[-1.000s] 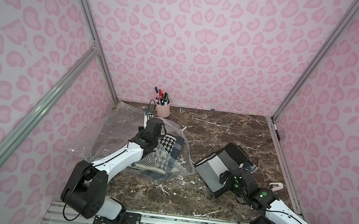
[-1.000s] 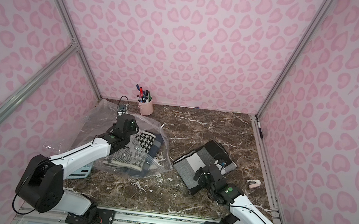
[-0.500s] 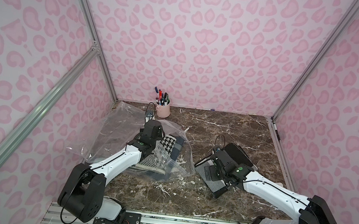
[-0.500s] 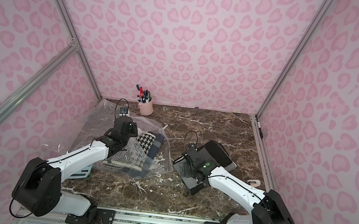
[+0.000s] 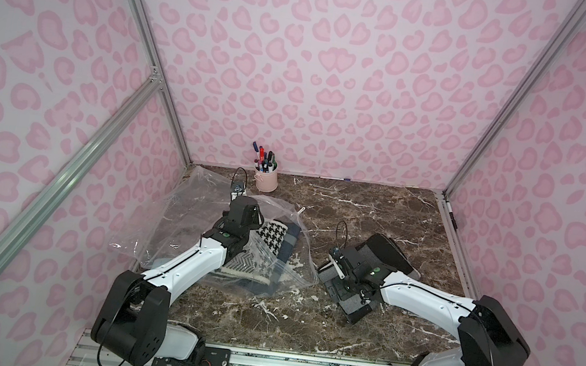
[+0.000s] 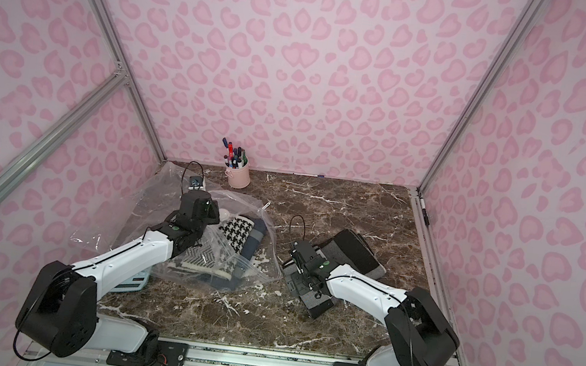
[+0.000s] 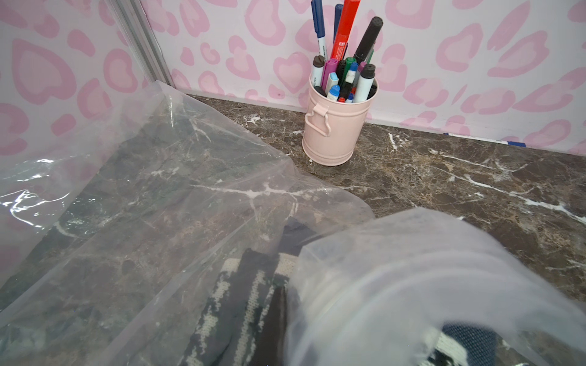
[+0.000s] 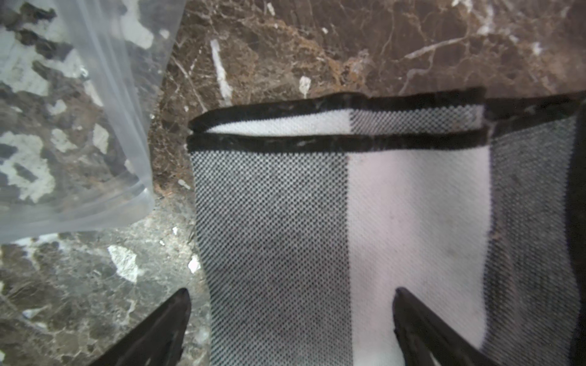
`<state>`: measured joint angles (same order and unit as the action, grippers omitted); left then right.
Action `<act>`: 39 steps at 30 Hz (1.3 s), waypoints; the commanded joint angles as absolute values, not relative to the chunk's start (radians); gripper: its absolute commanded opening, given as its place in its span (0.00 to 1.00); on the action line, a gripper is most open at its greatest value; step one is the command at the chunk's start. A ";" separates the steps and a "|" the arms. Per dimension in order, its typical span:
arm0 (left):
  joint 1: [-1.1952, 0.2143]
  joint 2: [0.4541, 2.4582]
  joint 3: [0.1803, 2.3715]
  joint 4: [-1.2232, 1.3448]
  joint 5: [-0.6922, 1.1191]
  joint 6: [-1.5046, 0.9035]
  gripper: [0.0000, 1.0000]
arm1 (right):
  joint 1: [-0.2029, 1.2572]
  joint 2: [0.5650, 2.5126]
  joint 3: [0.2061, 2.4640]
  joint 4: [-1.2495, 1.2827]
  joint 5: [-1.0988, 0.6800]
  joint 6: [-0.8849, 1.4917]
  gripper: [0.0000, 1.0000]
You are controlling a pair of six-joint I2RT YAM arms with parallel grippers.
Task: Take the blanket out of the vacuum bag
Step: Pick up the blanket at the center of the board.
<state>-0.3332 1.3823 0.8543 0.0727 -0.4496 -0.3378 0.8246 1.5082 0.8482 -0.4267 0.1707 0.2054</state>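
Top views: one vacuum bag [image 5: 199, 214] holds patterned blankets [image 5: 271, 237]. One grey blanket [image 6: 351, 251] lies outside, just beside it. The right arm has swung inward since a second ago.

Left wrist: the left gripper [image 5: 243, 213] is closed and hidden under bag film.

Right wrist: the right gripper [image 8: 291, 332] is spread wide over the grey blanket.

print on markers [image 7: 344, 31] too small to read, nothing legible
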 commanded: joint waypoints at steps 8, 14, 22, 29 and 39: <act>-0.326 1.396 0.846 0.063 -0.459 -0.334 0.04 | 0.843 1.702 0.887 -0.496 0.133 0.266 0.99; -0.325 1.395 0.847 0.061 -0.461 -0.330 0.04 | 0.843 1.782 0.869 -0.468 0.074 0.321 0.61; -0.324 1.386 0.832 0.063 -0.466 -0.325 0.04 | 0.816 1.808 0.821 -0.411 -0.031 0.355 0.00; -0.325 1.376 0.817 0.076 -0.443 -0.331 0.04 | 0.649 1.633 0.658 -0.173 -0.391 0.439 0.00; -0.324 1.391 0.807 0.106 -0.384 -0.351 0.04 | 0.352 1.259 0.678 -0.035 -0.720 0.652 0.00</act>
